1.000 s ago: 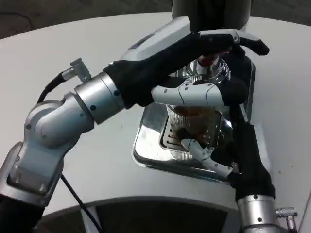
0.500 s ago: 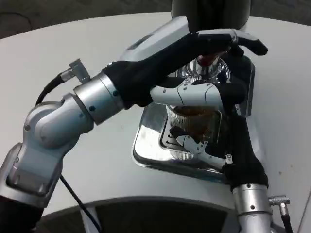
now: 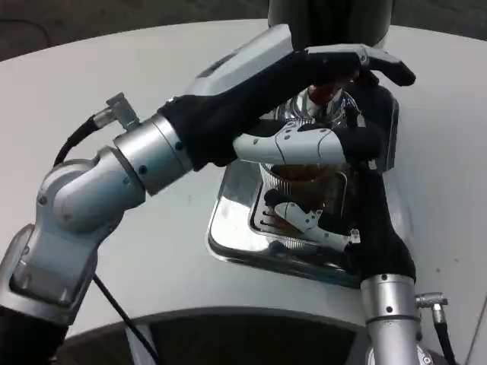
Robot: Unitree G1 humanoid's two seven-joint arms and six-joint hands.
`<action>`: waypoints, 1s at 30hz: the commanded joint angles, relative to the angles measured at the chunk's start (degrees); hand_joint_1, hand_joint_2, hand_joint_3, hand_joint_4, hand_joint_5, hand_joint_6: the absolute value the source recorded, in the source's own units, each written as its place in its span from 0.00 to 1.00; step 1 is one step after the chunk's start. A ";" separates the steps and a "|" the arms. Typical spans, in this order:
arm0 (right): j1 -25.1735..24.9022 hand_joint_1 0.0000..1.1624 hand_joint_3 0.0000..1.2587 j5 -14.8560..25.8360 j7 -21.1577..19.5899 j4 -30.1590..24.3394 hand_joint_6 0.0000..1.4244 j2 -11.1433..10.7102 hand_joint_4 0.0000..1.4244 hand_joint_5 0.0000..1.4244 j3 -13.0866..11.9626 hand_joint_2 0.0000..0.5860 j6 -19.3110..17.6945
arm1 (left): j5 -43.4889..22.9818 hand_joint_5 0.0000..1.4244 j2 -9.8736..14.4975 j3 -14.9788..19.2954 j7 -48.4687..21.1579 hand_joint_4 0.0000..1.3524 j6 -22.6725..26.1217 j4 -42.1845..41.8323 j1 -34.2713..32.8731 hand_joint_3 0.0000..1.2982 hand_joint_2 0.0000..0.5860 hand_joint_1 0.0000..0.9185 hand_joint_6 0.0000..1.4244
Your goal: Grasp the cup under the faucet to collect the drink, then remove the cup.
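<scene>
My right hand (image 3: 335, 228) has slid further around the cup (image 3: 300, 194), fingers still open; left hand (image 3: 319, 99) presses the tap, so filling continues

White round bench (image 3: 114, 68), shiny steel drip tray (image 3: 228, 228) with slotted grate on it, dark floor (image 3: 114, 15) beyond far edge
</scene>
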 commanded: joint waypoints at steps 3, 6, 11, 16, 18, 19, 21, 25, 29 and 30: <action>-0.71 0.74 0.07 -0.66 -2.93 1.56 0.11 1.06 0.10 0.09 -0.48 0.26 1.26 | 0.99 0.18 0.85 -0.01 -0.78 0.15 0.95 2.02 1.76 0.25 0.13 0.00 0.10; -1.15 0.74 0.10 -0.70 -3.72 2.10 0.14 1.12 0.14 0.13 -0.54 0.26 1.27 | 0.89 0.18 0.83 0.25 -0.71 0.15 0.99 2.27 1.74 0.25 0.13 0.00 0.10; -2.12 0.76 0.15 -0.53 -4.82 2.97 0.19 1.12 0.20 0.21 -0.77 0.25 1.21 | 0.40 0.18 0.81 0.92 -0.73 0.15 1.33 2.58 1.80 0.26 0.14 0.00 0.10; -2.56 0.76 0.20 -0.42 -5.45 3.52 0.23 1.00 0.25 0.25 -1.06 0.26 1.11 | 0.04 0.18 0.91 1.32 -0.87 0.15 1.60 2.71 2.08 0.26 0.14 0.00 0.10; -2.62 0.77 0.22 -0.43 -5.55 3.61 0.25 0.93 0.29 0.30 -1.13 0.27 1.06 | -0.21 0.18 0.93 1.45 -0.98 0.15 1.70 2.81 2.33 0.26 0.14 0.00 0.10; -2.53 0.77 0.24 -0.49 -5.72 3.54 0.26 0.92 0.30 0.31 -1.18 0.27 0.99 | -0.34 0.18 0.94 1.49 -1.03 0.15 1.74 2.86 2.43 0.26 0.14 0.00 0.10; -2.32 0.78 0.26 -0.60 -6.04 3.37 0.28 0.90 0.32 0.32 -1.24 0.26 0.87 | -0.75 0.18 0.91 1.59 -1.12 0.15 1.94 2.89 2.67 0.26 0.14 0.00 0.10; -1.96 0.80 0.32 -0.73 -6.33 3.07 0.32 0.84 0.37 0.39 -1.24 0.26 0.71 | -1.41 0.17 0.90 1.72 -1.10 0.14 2.22 2.94 2.90 0.26 0.13 0.00 0.09; -1.21 0.81 0.36 -0.79 -6.64 2.09 0.36 0.79 0.41 0.43 -1.21 0.27 0.42 | -3.38 0.14 0.45 2.05 -1.24 0.11 3.32 3.04 3.28 0.24 0.13 0.00 0.07; -0.99 0.81 0.37 -0.84 -6.70 1.77 0.36 0.77 0.41 0.44 -1.18 0.27 0.40 | -4.41 0.13 0.06 2.31 -1.39 0.10 4.04 3.11 3.44 0.24 0.13 0.00 0.07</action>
